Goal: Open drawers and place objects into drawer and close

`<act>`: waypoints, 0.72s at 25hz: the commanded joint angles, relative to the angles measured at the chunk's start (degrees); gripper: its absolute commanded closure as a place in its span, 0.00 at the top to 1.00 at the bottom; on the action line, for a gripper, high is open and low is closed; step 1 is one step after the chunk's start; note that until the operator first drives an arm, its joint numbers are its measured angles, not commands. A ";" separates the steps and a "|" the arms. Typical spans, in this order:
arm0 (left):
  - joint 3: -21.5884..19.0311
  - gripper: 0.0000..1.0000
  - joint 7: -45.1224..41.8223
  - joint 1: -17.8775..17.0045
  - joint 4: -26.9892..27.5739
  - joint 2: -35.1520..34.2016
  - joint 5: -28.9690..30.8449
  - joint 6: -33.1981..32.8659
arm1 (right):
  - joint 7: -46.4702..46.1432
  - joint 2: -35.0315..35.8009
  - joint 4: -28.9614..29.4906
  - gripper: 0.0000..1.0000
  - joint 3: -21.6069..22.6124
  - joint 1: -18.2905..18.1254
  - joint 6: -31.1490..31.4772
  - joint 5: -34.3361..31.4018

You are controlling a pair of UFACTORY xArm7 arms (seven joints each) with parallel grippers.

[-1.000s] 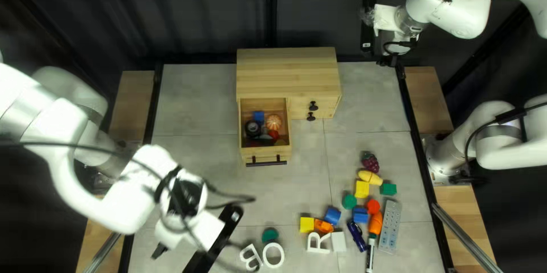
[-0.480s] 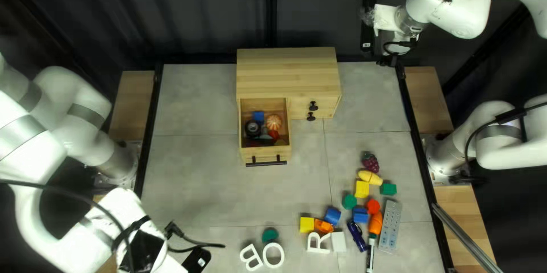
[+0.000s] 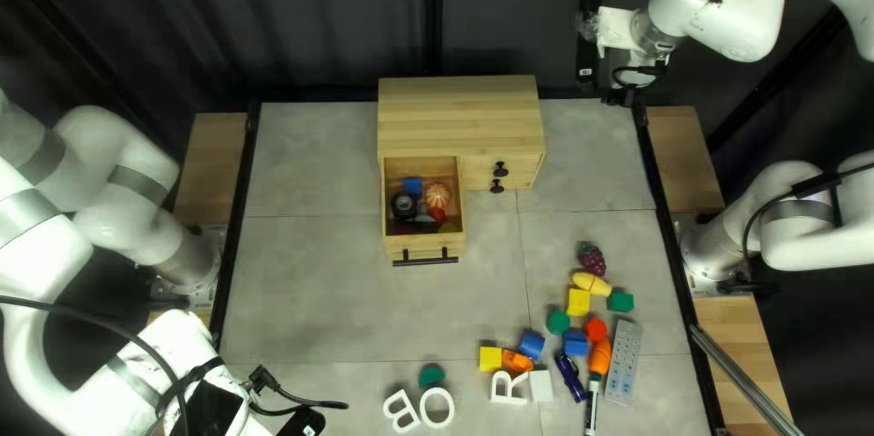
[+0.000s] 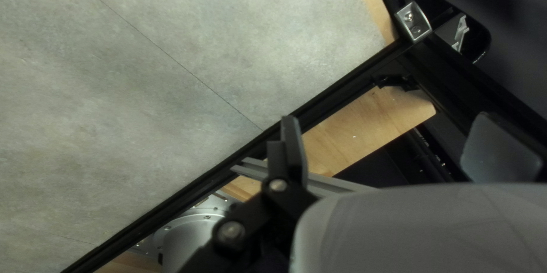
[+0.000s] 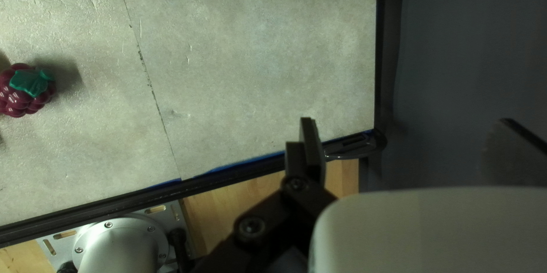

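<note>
In the top left view a dark curtain [image 3: 319, 17] hangs at twelve o'clock behind the grey table [image 3: 309, 290]. Wooden boards flank it, one [image 3: 208, 163] at nine, another [image 3: 769, 363] at four, crossed by a metal rod [image 3: 742, 377].

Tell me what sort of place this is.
Probably a robotics lab or test station: two white robot arms flank a table bearing toy blocks and a wooden drawer unit, with a dark curtain behind.
</note>
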 commanded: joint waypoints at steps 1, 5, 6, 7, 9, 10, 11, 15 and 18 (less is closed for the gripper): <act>0.00 1.00 0.00 0.00 0.00 0.00 0.00 0.00 | -1.43 2.24 2.61 1.00 0.59 1.97 -1.23 0.47; 0.00 1.00 0.00 0.00 0.00 0.00 0.00 0.00 | -1.98 7.09 7.43 1.00 1.92 5.28 -3.00 2.21; 0.00 1.00 0.00 0.00 0.00 0.00 0.00 0.00 | -1.39 8.29 8.28 1.00 2.58 6.01 -3.62 2.56; 0.00 1.00 0.00 0.00 0.00 0.00 0.00 0.00 | -0.39 9.07 8.47 1.00 3.53 6.74 -4.37 2.87; 0.00 1.00 0.00 0.00 0.00 0.00 0.00 0.00 | 2.54 9.70 7.71 1.00 6.29 8.52 -5.42 3.72; 0.00 1.00 0.00 0.00 0.00 0.00 0.00 0.00 | 4.06 9.64 7.14 1.00 7.87 9.35 -5.38 4.09; 0.00 1.00 0.00 0.00 0.00 0.00 0.00 0.00 | 5.29 9.52 6.78 1.00 9.15 9.98 -4.97 4.38; 0.00 1.00 0.00 0.00 0.00 0.00 0.00 0.00 | 7.73 9.22 6.82 1.00 11.72 11.01 -2.49 5.29; 0.00 1.00 0.00 0.00 0.00 0.00 0.00 0.00 | 7.73 9.22 6.82 1.00 11.72 11.01 -2.49 5.29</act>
